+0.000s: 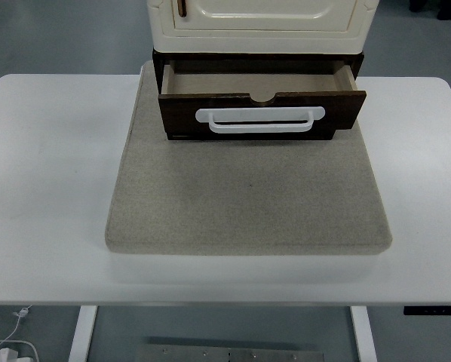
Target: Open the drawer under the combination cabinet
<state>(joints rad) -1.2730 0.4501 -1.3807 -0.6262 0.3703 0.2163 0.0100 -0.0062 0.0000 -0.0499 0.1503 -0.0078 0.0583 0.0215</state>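
A cream cabinet [260, 23] stands at the back of a grey mat [248, 196]. Under it a dark brown drawer [262, 105] is pulled out toward me, showing its tan inside, which holds nothing I can see. A white bar handle [260, 119] runs across the drawer's front panel. Neither of my hands nor arms appears in the head view.
The mat lies on a white table [52, 173] with bare surface to both sides. The table's near edge runs along the bottom, with white legs and a cable [10, 343] on the floor at lower left.
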